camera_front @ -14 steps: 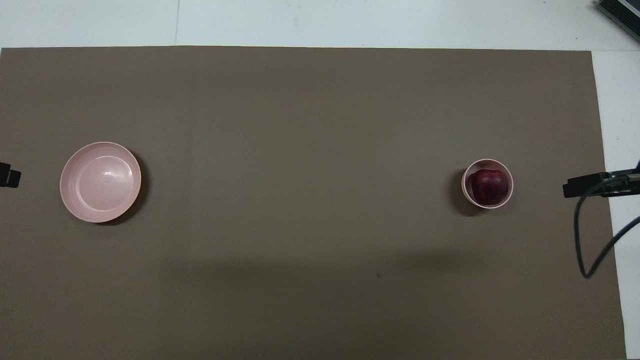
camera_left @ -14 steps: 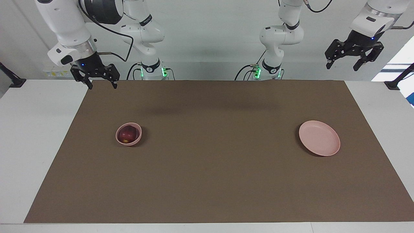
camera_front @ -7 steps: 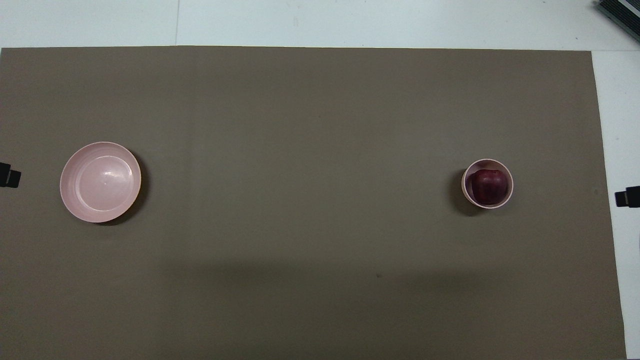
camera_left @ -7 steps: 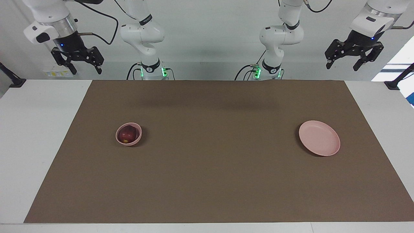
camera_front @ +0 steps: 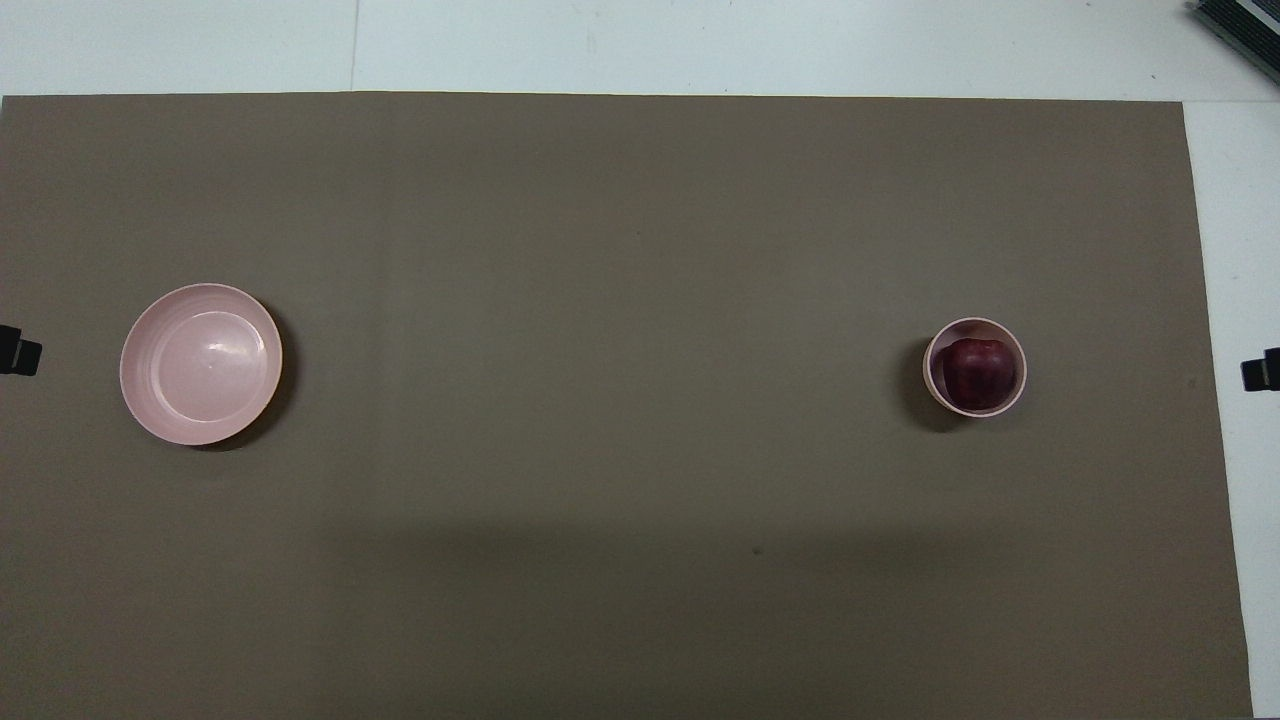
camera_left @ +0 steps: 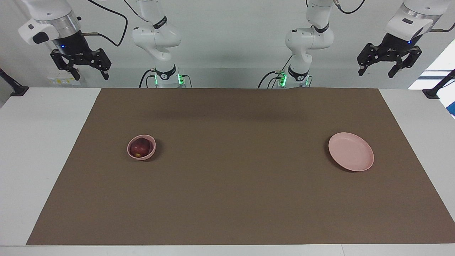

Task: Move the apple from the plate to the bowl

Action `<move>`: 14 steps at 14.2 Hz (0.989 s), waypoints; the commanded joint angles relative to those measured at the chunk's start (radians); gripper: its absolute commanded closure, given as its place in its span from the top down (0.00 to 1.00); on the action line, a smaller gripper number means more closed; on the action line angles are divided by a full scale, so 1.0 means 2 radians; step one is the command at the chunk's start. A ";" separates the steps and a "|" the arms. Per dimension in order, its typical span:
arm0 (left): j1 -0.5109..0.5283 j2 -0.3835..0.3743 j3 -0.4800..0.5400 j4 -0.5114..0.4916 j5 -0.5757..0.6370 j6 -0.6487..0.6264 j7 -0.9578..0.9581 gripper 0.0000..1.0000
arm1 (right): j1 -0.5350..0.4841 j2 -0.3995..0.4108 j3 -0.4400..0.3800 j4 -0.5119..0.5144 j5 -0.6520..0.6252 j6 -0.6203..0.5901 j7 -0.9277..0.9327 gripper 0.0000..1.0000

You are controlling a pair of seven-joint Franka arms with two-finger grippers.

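Apple (camera_left: 139,148), small and dark red, sits inside the bowl (camera_left: 151,148), a deep pale pink one standing on the brown mat (camera_left: 234,199) toward the right arm's end of the surface. Plate (camera_left: 351,156), flat and pale pink, lies bare on the same mat toward the left arm's end, well apart from the bowl. Right pincer (camera_left: 90,74) and left pincer (camera_left: 376,72) each hang raised at their own ends of the surface, both released and grasping nothing.

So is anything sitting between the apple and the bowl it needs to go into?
No, nothing stands between them: the apple already sits inside the bowl. The plate is bare, and the left gripper and right gripper hang open, raised away from both dishes.
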 commanded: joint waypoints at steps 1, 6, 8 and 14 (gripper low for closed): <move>0.005 -0.002 -0.003 0.005 0.004 -0.010 0.004 1.00 | 0.000 0.004 0.005 0.012 -0.011 -0.006 -0.009 1.00; 0.005 -0.002 -0.003 0.004 0.004 -0.010 0.004 1.00 | 0.005 0.003 0.014 0.011 -0.005 -0.007 -0.026 1.00; 0.005 -0.002 -0.003 0.005 0.004 -0.009 0.004 1.00 | 0.006 0.003 0.014 0.012 -0.002 -0.007 -0.004 1.00; 0.005 -0.002 -0.003 0.005 0.006 -0.011 0.004 1.00 | 0.006 0.003 0.014 0.011 0.000 -0.009 0.014 1.00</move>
